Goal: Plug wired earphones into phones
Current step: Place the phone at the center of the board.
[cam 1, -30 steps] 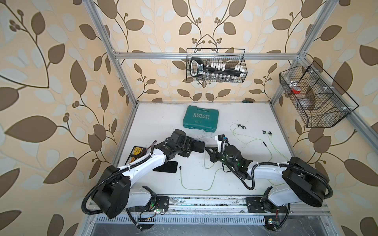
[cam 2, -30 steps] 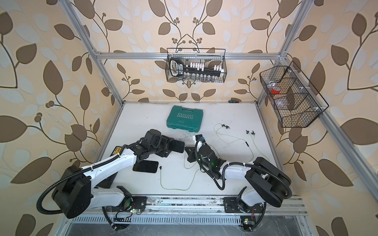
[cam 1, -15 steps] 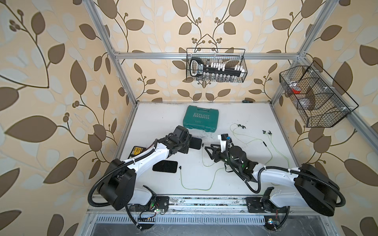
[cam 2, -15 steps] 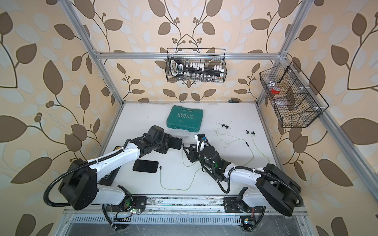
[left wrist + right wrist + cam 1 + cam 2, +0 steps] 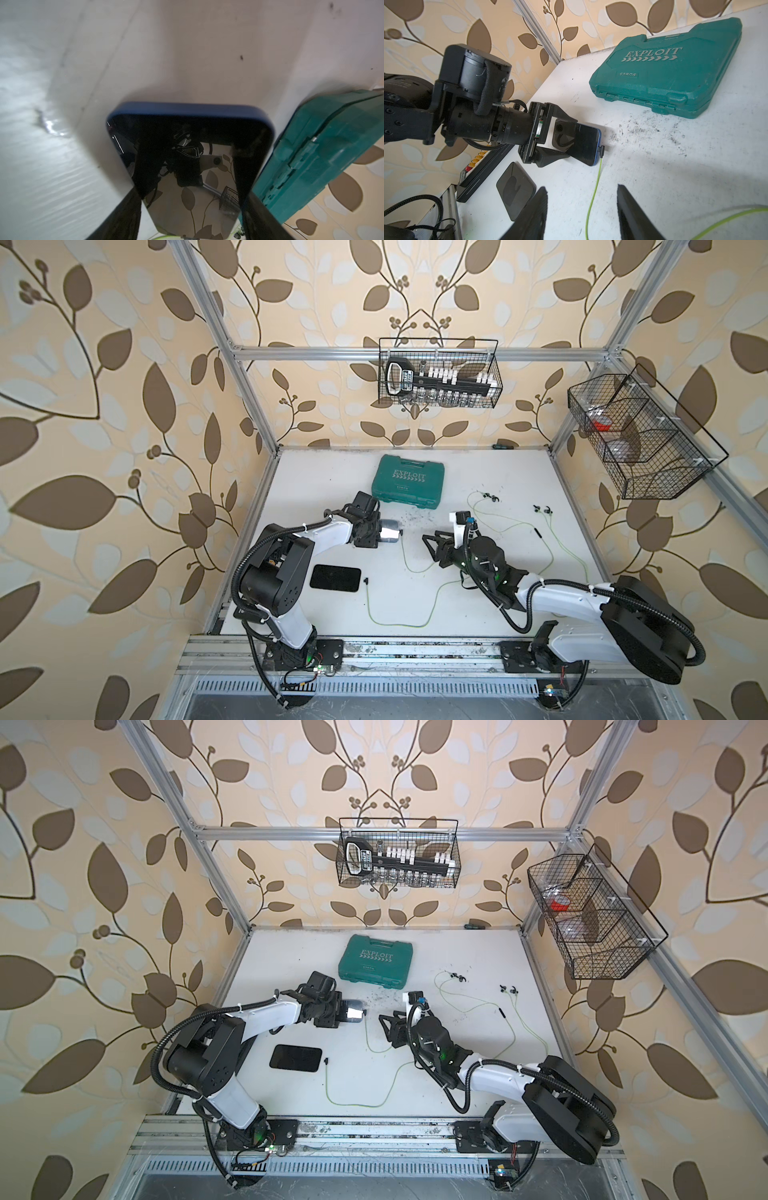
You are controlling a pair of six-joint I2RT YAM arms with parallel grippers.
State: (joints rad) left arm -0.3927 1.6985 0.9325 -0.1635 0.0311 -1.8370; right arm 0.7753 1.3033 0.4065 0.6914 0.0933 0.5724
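Note:
My left gripper [image 5: 384, 532] [image 5: 191, 193] is shut on the sides of one phone [image 5: 583, 143] [image 5: 390, 530], a dark screen in a blue rim, held just above the table. A small black plug [image 5: 601, 150] of the earphones sits in that phone's edge, and its yellow-green cable [image 5: 592, 193] trails off across the table. My right gripper [image 5: 430, 545] [image 5: 581, 187] stands open a short way from the plug, holding nothing, with the cable lying on the table between its fingers. A second phone [image 5: 335, 578] [image 5: 516, 191] lies flat, with a loose plug [image 5: 365, 581] beside it.
A teal-green EXPLOIT case [image 5: 409, 483] lies behind both grippers. Earbuds [image 5: 488, 497] and an inline remote [image 5: 538, 532] lie at the right. A black box with yellow-red labels [image 5: 477, 172] sits at the left edge. Wire baskets [image 5: 438, 373] [image 5: 640, 435] hang on the walls.
My right gripper has opened and let go of the plug, which stays in the held phone. The left gripper with the phone has shifted slightly back and left.

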